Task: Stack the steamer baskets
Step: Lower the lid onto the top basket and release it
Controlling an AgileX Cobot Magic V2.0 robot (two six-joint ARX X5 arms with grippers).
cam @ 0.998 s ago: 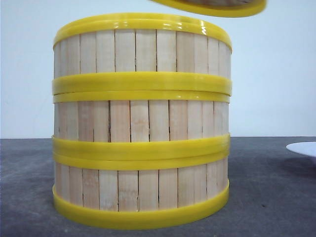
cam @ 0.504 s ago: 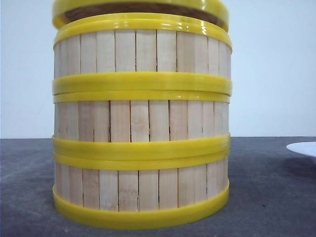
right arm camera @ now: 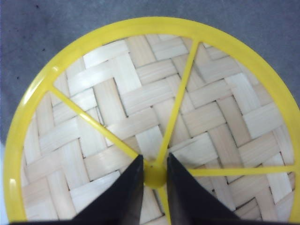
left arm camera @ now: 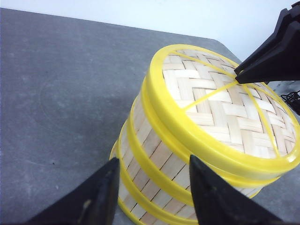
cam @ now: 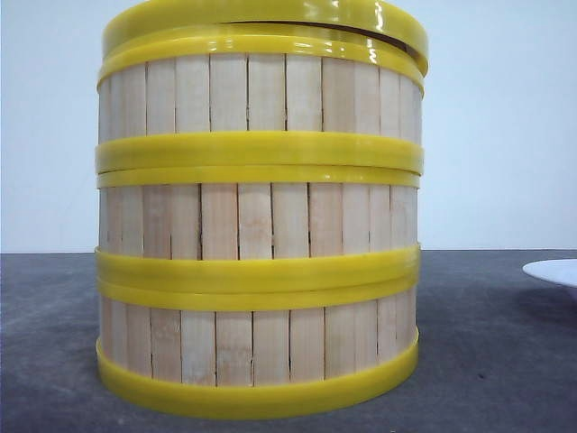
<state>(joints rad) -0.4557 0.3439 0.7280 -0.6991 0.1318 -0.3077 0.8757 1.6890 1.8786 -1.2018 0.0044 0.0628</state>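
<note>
lid (right arm camera: 140, 108) hub pinched in right tool (right arm camera: 153, 176)

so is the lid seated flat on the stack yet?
Not yet: the lid sits tilted, a dark gap under its right side. The right pincer grips its hub.

Three steamer baskets (cam: 257, 225) stand stacked in one upright column on the grey table: pale upright wooden slats, glossy yellow rims. A yellow-rimmed woven lid (left arm camera: 225, 110) with yellow spokes and hub sits on top, slightly tilted, a gap showing on one side.
</note>
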